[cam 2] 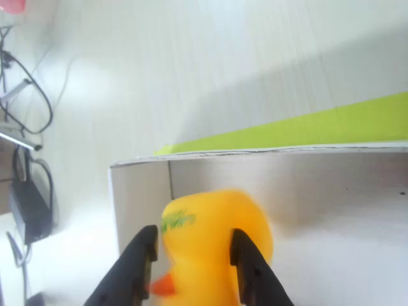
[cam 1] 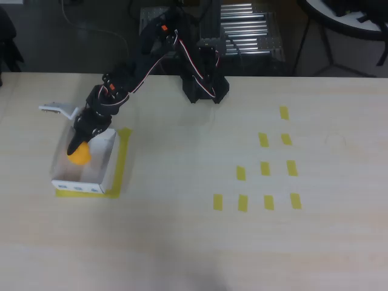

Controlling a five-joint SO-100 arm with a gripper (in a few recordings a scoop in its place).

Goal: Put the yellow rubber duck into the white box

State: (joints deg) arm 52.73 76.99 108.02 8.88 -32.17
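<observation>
My fingers (cam 2: 194,255) are opening on either side of the yellow rubber duck (cam 2: 210,245), letting it go inside the white box (cam 1: 103,167), close to a corner of its walls. In the overhead view the box sits on the counter (cam 1: 194,242), edged by yellow tape (cam 1: 123,154).
</observation>
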